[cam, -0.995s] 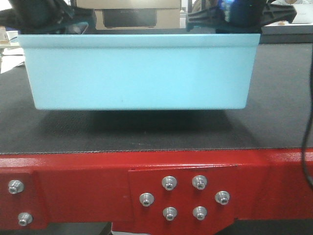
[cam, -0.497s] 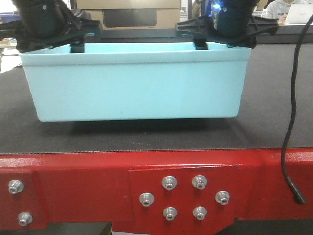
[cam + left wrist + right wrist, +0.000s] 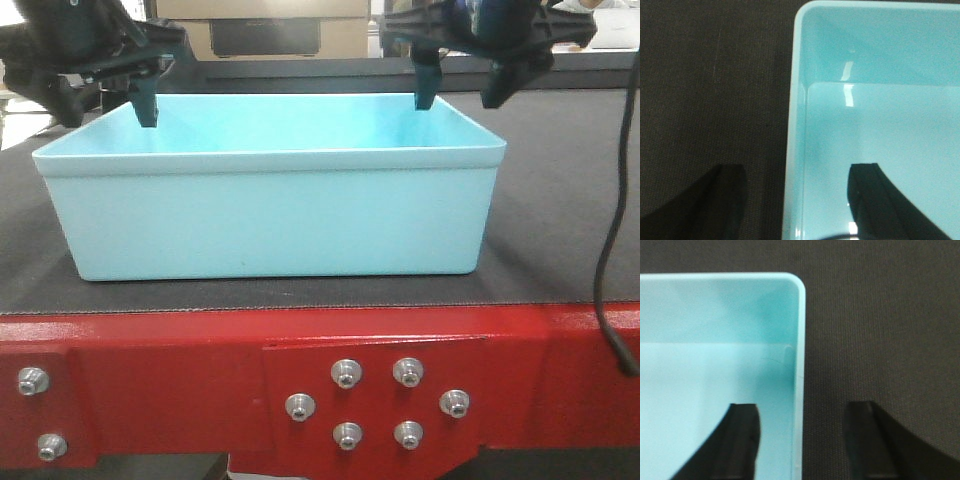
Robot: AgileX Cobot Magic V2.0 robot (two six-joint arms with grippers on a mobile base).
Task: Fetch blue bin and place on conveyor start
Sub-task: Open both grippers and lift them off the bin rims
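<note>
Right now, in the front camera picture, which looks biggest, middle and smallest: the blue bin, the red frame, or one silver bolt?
Biggest to smallest, as they look:
1. The blue bin and the red frame look about alike in area, and the frame sits nearer the camera, so I won't rank them.
2. One silver bolt, clearly smallest.

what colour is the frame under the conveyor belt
Glossy red frame, fitted with silver bolts; it shows best in the exterior front-facing view.

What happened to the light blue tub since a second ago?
The pale aqua plastic tub came down onto the dark grey belt; the shadow gap beneath it is gone. Both grippers, left and right, opened and lifted off its side walls. The red metal frame with silver bolts stayed put.
</note>
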